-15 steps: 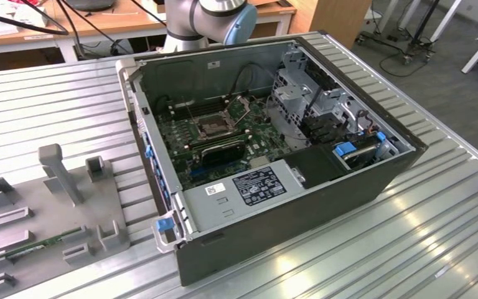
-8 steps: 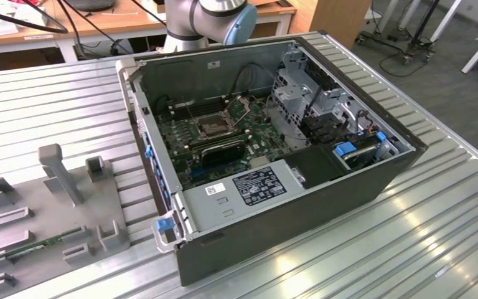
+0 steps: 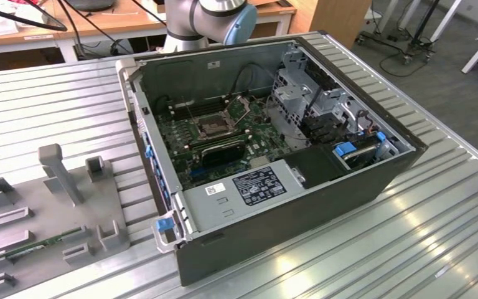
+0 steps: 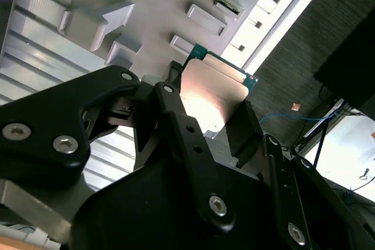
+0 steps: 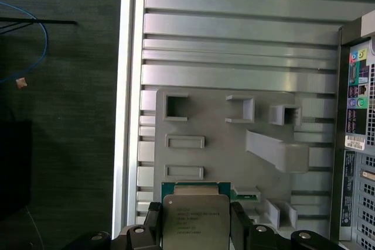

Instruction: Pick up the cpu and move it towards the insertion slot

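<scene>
End effector (image 5: 196,228) grips the cpu (image 5: 195,215), grey tray (image 5: 217,127) beyond

One cpu (image 5: 195,222) — pale silvery top, edged in green (dark print is borne). The gripper (image 5: 197,226) is recorded as black. Tray (image 5: 211,115): plain grey. Table (image 5: 234,27): silver, ribbed. Circuit board (image 3: 260,118) — green; insertion slot (image 3: 208,126) dark-centred, metal-framed.

I work in a robotics lab or test workshop, by the look of it. My arm (image 3: 206,22) rises at the far edge of a ribbed aluminium table (image 3: 48,106). The table carries an open computer case (image 3: 289,230) and a grey plastic fixture tray (image 3: 35,199). Beyond are wooden desks (image 3: 114,22) strewn with cables, what may be wheeled equipment stands (image 3: 397,37), and dark carpet (image 3: 438,81).
</scene>
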